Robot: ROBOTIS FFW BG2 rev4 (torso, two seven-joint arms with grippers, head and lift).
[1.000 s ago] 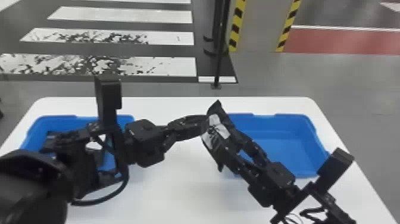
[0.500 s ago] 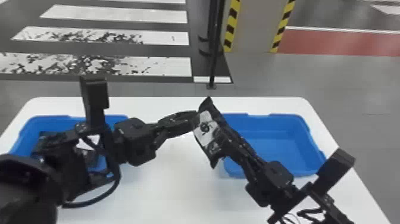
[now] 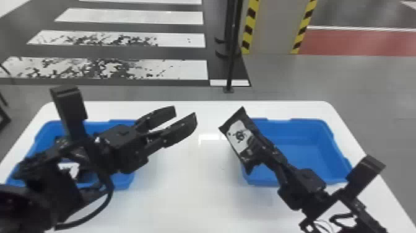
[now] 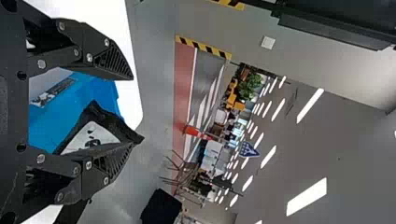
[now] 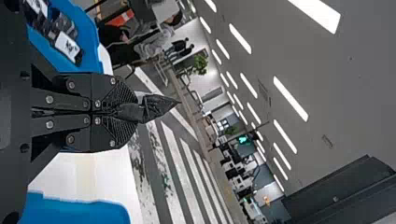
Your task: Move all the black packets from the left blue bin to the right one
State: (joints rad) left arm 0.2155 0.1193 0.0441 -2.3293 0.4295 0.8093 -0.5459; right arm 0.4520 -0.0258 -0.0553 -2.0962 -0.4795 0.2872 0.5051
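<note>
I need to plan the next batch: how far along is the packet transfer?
Done: one black packet is out of the left bin. The arm hides part of the right bin, so I can't confirm any deliveries.
In hand: that packet is clamped in the right gripper, near the right bin.
Remaining: releasing it there, plus moving at least two packets from the left bin.

it's prob. a lab hall w/ crosswalk stripes [image 3: 185,70] & cone [image 4: 193,131].
</note>
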